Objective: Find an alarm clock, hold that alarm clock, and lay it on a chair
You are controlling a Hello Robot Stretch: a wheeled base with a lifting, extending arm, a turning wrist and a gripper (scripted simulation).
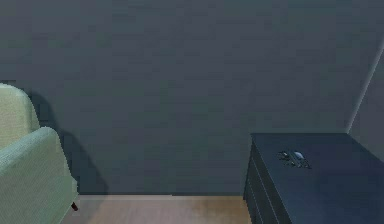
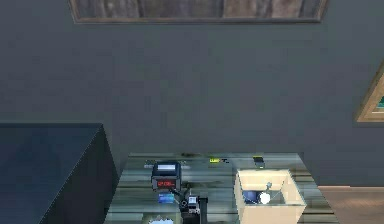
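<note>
Reaching over table (image 2: pixel 135 187) edge, claw (image 2: pixel 182 201) near alarm clock (image 2: pixel 164 177), its hold impossible to tell.

Armchair (image 1: pixel 30 165) cut by the forward view's left edge; blob (image 1: pixel 293 157) on the dark cabinet (image 1: pixel 335 195) too small to name; wall frame (image 2: pixel 200 9) cropped above.

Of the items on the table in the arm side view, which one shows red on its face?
The small dark box left of the middle. The cream box to its right and the flat bits behind it show no red.
</note>
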